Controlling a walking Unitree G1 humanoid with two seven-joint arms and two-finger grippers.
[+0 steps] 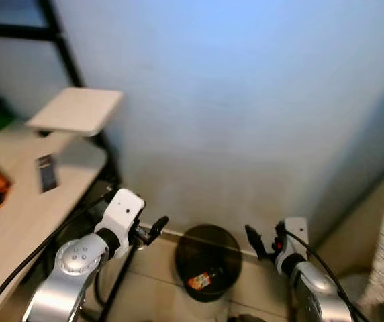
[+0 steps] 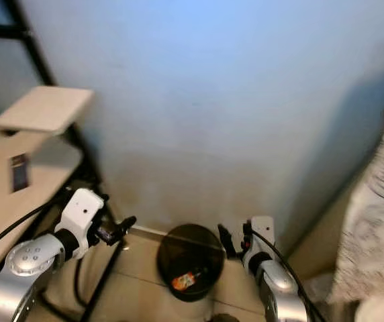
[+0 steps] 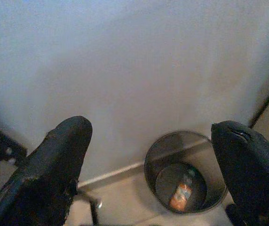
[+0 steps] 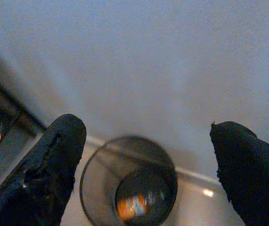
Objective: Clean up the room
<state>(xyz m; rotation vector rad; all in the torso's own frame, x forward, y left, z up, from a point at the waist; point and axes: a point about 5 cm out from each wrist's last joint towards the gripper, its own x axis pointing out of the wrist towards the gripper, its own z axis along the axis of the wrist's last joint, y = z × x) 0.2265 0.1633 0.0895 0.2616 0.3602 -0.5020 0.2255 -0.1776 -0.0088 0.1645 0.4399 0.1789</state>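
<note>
While both arms reach forward over the floor, the left hand and the right hand are spread wide and hold nothing, one on each side of the dark round bin by the wall. An orange-labelled bottle lies inside it; its print is unreadable. A tabletop stands at the left.

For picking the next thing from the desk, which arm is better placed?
Probably the left. The left gripper is open, holds nothing, and hangs beside the desk, which is on the robot's left. The right gripper, also open, is past the bin, farther from the desk.
</note>
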